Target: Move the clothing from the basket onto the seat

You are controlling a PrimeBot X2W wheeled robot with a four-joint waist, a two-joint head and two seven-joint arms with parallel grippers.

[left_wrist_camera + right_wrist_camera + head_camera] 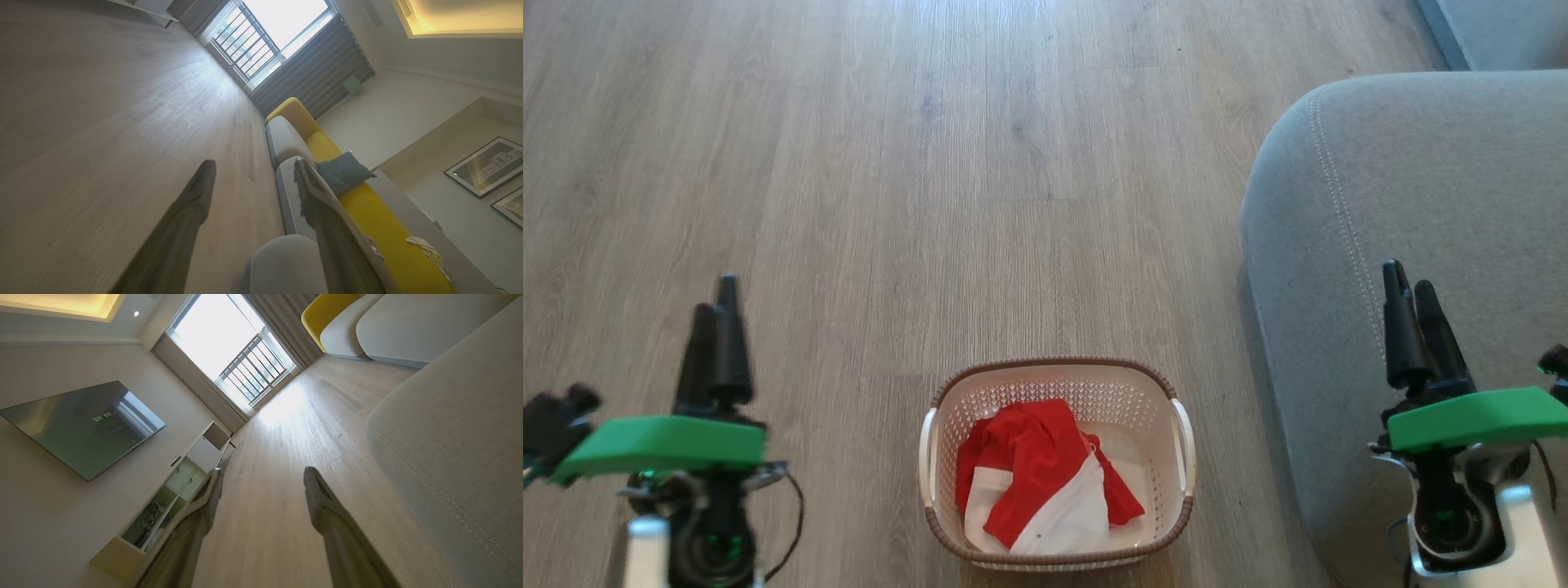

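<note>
In the head view, the left fingers (717,309) stand at lower left and the right fingers (1410,282) at lower right, both pairs pointing up the frame. From this angle each pair overlaps itself, so we read the gap from the wrist views. There each pair is spread wide apart, gripping nothing and touching nothing.

The left pair hangs over the wood floor (931,163). The right pair overlaps the seat (1421,188), which occupies the right side of the frame.

The basket (1054,363) rests on the floor at bottom centre, near the seat's left edge but apart from it. The clothing (1037,478) lies crumpled inside the basket, red folds over white.

The left wrist view adds a yellow sofa back (367,216), a dark cushion (343,173), a window (265,36) and framed pictures (486,165). The right wrist view adds a wall screen (81,424) and a low cabinet (179,490).
</note>
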